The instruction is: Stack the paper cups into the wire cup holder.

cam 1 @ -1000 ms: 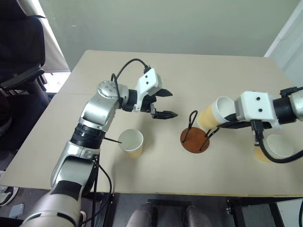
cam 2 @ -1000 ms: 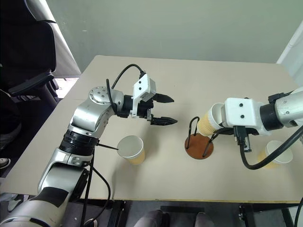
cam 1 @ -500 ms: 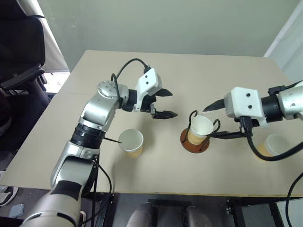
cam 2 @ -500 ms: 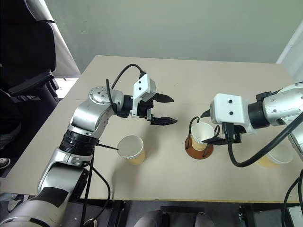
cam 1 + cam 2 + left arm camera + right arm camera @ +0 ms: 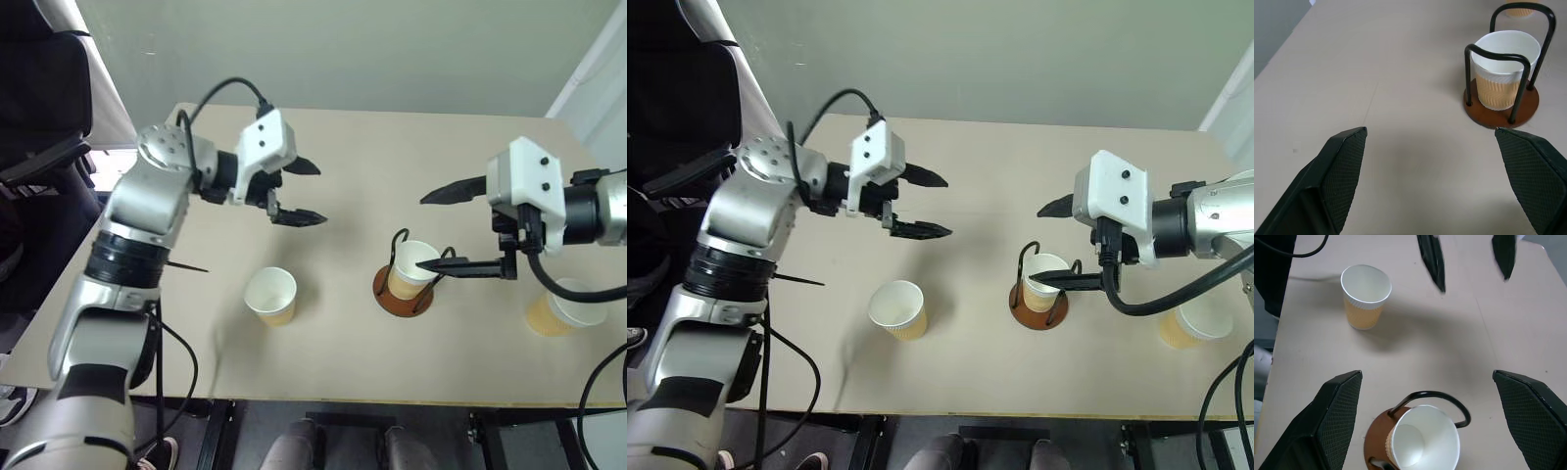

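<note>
One paper cup (image 5: 413, 264) stands upright inside the wire cup holder (image 5: 406, 305), between its two black loops on the reddish-brown base. My right gripper (image 5: 421, 232) hangs open just right of the holder, with one finger above the cup's rim, one finger beyond it and nothing held. A second paper cup (image 5: 271, 296) sits upright on the table to the holder's left, and a third paper cup (image 5: 554, 311) sits at the right under my right arm. My left gripper (image 5: 319, 194) hovers open and empty above the table, behind the second cup.
The beige table (image 5: 411, 147) is bare at the back. A black chair (image 5: 39, 108) stands off the table's left side. A thin black cable (image 5: 181, 264) hangs from my left arm near the second cup.
My right gripper opened and let the cup drop upright into the holder, then lifted a little. My left arm rose and swung to the left, away from the holder.
</note>
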Tool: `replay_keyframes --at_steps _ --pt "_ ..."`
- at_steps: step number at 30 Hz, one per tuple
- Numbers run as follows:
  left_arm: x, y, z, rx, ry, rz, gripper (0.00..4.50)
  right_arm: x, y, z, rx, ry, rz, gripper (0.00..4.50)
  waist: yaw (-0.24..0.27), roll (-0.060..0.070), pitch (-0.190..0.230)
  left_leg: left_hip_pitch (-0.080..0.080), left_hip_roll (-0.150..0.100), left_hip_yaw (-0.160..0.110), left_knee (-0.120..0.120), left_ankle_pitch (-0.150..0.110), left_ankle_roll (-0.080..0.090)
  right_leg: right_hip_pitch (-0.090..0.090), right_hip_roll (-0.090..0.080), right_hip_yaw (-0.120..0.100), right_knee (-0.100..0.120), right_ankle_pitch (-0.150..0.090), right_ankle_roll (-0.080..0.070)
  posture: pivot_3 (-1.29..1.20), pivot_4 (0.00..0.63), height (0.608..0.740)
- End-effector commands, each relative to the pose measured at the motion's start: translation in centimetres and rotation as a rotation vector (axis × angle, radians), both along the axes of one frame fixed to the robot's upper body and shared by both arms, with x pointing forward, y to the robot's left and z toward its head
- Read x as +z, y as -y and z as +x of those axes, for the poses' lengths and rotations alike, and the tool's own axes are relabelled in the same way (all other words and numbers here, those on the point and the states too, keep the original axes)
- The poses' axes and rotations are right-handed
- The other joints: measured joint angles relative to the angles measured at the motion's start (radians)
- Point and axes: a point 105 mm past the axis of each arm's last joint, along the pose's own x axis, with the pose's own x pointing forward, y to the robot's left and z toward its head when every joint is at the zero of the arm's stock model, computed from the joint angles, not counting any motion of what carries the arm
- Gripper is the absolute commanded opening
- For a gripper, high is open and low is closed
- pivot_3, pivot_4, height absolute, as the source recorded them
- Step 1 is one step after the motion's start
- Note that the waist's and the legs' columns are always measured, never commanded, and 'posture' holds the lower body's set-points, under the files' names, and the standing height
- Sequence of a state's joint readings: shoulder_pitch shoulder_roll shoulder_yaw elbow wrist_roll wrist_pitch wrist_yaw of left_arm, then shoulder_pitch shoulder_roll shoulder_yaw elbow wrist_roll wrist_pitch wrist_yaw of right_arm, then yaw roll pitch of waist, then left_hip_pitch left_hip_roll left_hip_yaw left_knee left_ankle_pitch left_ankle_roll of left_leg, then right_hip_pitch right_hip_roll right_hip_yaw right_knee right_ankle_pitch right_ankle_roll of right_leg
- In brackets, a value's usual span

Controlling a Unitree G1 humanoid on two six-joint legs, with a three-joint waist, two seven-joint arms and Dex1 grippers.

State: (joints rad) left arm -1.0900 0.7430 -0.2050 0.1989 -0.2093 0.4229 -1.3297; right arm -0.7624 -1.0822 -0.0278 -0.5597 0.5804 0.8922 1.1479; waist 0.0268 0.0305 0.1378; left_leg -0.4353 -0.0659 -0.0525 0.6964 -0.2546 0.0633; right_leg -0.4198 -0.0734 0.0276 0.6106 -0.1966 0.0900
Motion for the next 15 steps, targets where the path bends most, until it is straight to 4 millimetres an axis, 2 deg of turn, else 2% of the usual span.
replay_keyframes --at_steps 1,5,15 --pt "1.5 -0.9 -0.6 -0.008 0.054 0.021 4.50 1.1 0.1 -0.5 -0.001 0.045 0.019 4.39 -0.001 0.000 0.000 0.000 0.000 0.000 0.000 0.000 0.000 0.000 0.000 0.000 0.000 0.000 0.000 0.00 0.150 0.740" --pt "0.6 -1.5 -0.6 -0.004 0.029 0.087 4.50 1.1 0.3 -0.6 0.006 0.009 0.023 4.39 -0.001 0.000 0.000 0.000 0.000 0.000 0.000 0.000 0.000 0.000 0.000 0.000 0.000 0.000 0.000 0.00 0.150 0.740" --pt "-1.7 -2.1 -0.7 -0.036 -0.077 0.259 4.50 1.7 -0.1 -2.4 0.081 -0.087 -0.005 4.39 -0.003 0.000 0.000 -0.001 0.000 0.000 -0.001 0.000 0.000 -0.001 0.000 0.000 0.000 0.000 -0.001 0.00 0.150 0.740"
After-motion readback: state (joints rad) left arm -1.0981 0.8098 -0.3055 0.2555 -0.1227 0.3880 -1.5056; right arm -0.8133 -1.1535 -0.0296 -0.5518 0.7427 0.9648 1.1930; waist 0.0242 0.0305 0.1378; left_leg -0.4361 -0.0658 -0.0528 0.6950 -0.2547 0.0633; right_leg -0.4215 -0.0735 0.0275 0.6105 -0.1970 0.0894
